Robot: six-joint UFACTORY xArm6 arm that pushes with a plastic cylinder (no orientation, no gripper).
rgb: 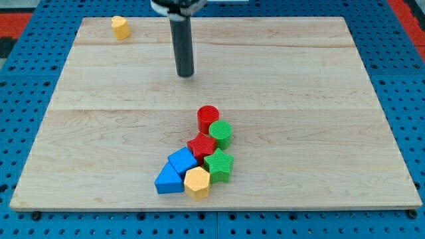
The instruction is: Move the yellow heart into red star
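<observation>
The yellow heart [120, 27] sits near the board's top left corner, alone. The red star [201, 146] lies in a cluster of blocks at the lower middle of the board. My tip [185, 74] is the lower end of the dark rod, in the upper middle of the board. It stands well to the right of and below the yellow heart, and well above the cluster. It touches no block.
Around the red star: a red cylinder [208, 117] above it, a green cylinder [221, 134] and a green star [219, 164] to its right, a blue cube [182, 160], a blue triangular block [169, 180] and a yellow hexagon [197, 182] below. The wooden board [319, 99] lies on a blue pegboard.
</observation>
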